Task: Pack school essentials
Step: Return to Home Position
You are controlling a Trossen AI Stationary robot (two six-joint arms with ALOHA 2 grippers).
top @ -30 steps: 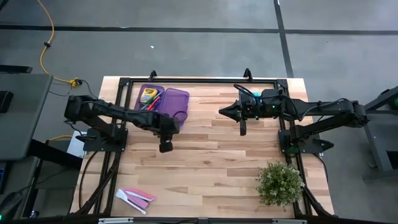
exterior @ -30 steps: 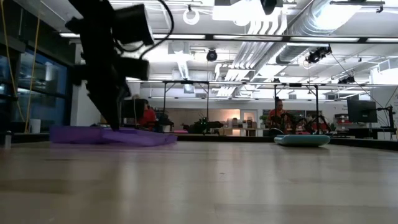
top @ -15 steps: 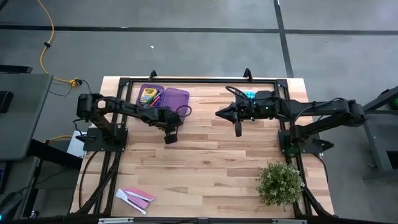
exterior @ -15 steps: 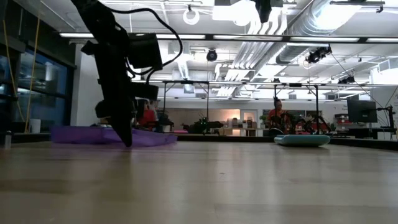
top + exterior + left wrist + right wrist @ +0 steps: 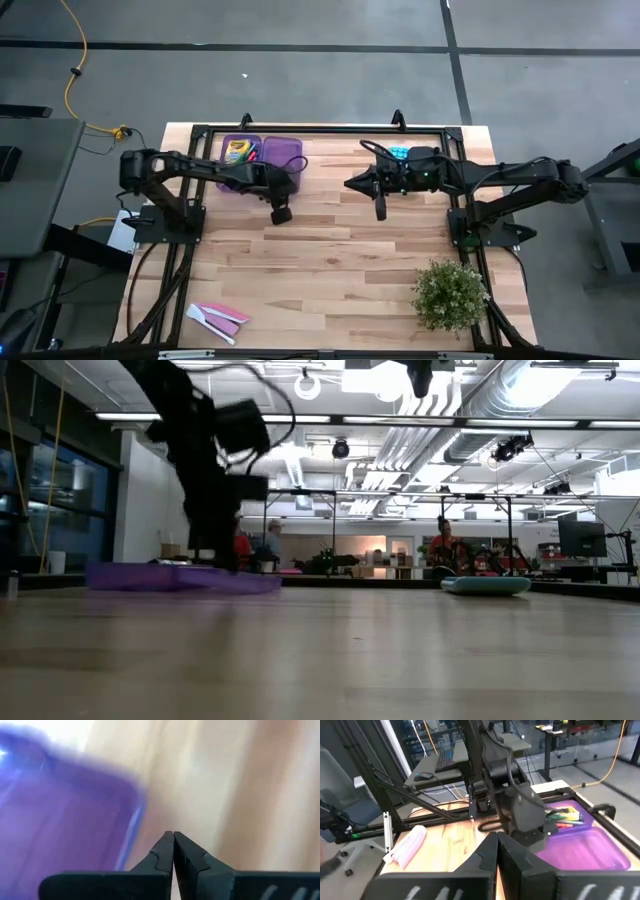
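Note:
The purple case (image 5: 262, 155) lies open at the table's far left. Its tray holds the yellow-green crayon box (image 5: 237, 152) and the red and green pencils (image 5: 560, 823); its lid (image 5: 285, 157) lies flat beside the tray. My left gripper (image 5: 282, 213) is shut and points down at bare wood just off the lid's corner (image 5: 131, 805); in the low view it stands in front of the case (image 5: 180, 577). My right gripper (image 5: 349, 183) is shut, hovering level over the far middle and pointing at the case (image 5: 580, 845). Pink and white pieces (image 5: 216, 318) lie near the table's near left corner.
A bushy green plant (image 5: 450, 295) stands at the near right corner. A teal-blue thing (image 5: 401, 152) lies at the far edge behind the right arm, also in the low view (image 5: 485, 585). Bare wood spreads across the table's middle and near side (image 5: 340, 270).
My left gripper has moved toward the far edge and a little to the right, from the open table toward the case's lid, staying shut.

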